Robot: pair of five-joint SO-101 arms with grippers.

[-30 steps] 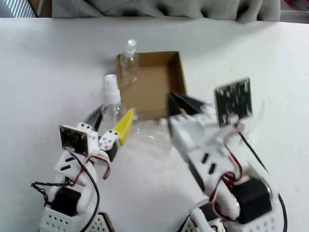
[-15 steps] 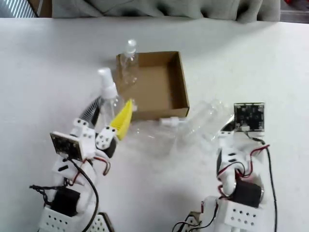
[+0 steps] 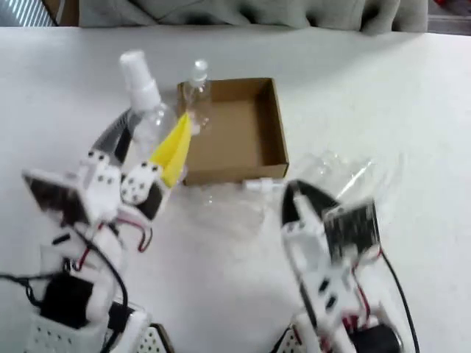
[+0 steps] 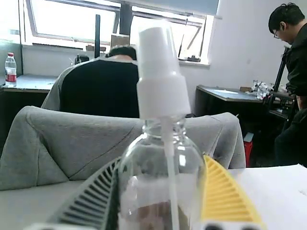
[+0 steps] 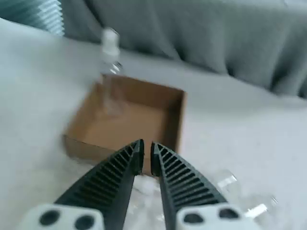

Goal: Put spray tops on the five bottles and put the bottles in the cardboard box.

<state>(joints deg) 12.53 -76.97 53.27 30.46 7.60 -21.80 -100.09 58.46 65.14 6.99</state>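
While left hand grips one bottle, second bottle in cardboard box

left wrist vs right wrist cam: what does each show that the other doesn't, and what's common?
Left wrist: capped bottle upright in the left gripper, desks and windows behind. Right wrist: cardboard box, second bottle standing at its far corner, loose bottles lying on the table, right gripper shut, empty. Both: white table, grey upholstery beyond it.
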